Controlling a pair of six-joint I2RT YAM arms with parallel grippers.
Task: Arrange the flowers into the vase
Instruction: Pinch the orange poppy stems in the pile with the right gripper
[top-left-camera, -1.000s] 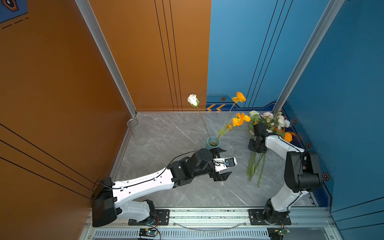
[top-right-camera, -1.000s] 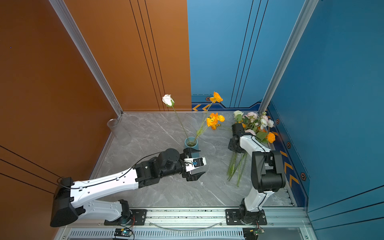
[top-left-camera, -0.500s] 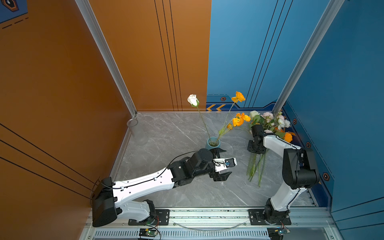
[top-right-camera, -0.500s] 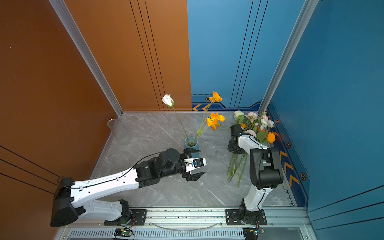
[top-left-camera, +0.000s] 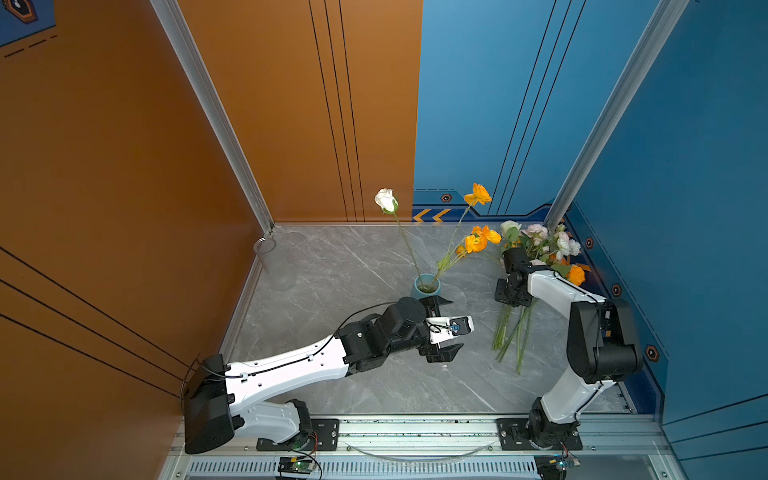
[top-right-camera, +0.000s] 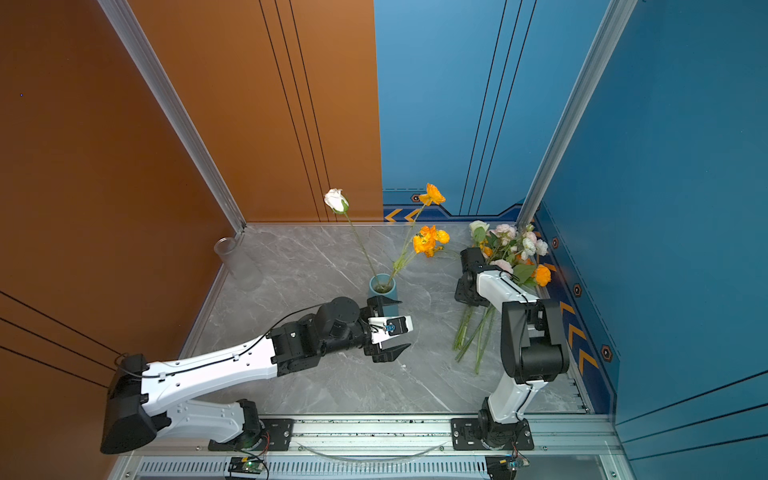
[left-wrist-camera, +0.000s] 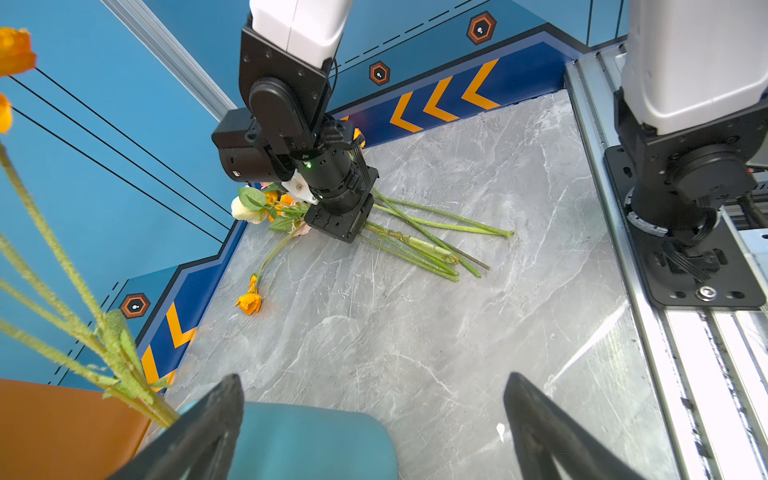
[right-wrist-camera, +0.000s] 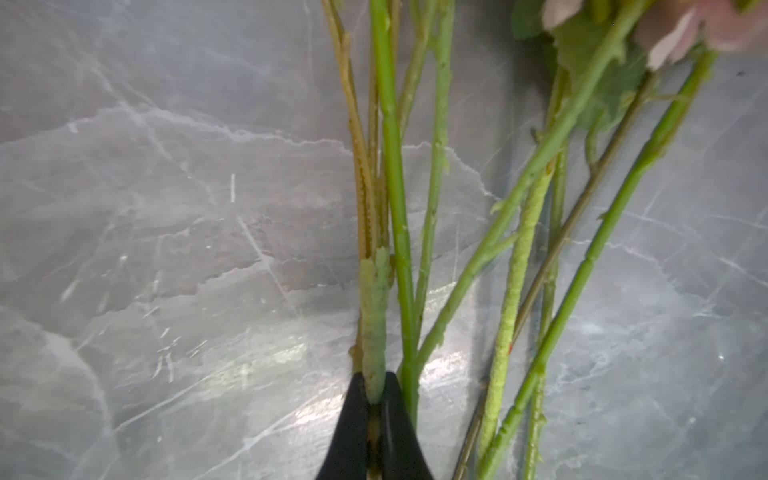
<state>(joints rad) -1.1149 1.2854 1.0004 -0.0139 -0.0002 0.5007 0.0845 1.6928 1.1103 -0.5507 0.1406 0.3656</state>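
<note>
A teal vase (top-left-camera: 427, 284) stands mid-table holding a white rose (top-left-camera: 386, 200) and orange blossoms (top-left-camera: 478, 239). The other flowers (top-left-camera: 536, 249) lie in a bunch at the right, stems (top-left-camera: 511, 336) pointing to the front. My right gripper (top-left-camera: 512, 297) is down on these stems; in the right wrist view it (right-wrist-camera: 376, 388) is shut on one fuzzy pale green stem (right-wrist-camera: 374, 324). My left gripper (top-left-camera: 456, 323) is open just in front of the vase. In the left wrist view the vase (left-wrist-camera: 307, 440) sits between its jaws (left-wrist-camera: 374, 378), close to one finger.
A clear glass cylinder (top-left-camera: 274, 262) stands in the back left corner. One orange flower (left-wrist-camera: 249, 301) lies apart from the bunch near the back wall. The blue side wall runs close behind the bunch. A metal rail (top-left-camera: 415, 428) with both arm bases edges the front.
My right gripper's jaws have closed onto the pale green stem, and that arm's elbow has shifted slightly. The left arm and the vase have not moved.
</note>
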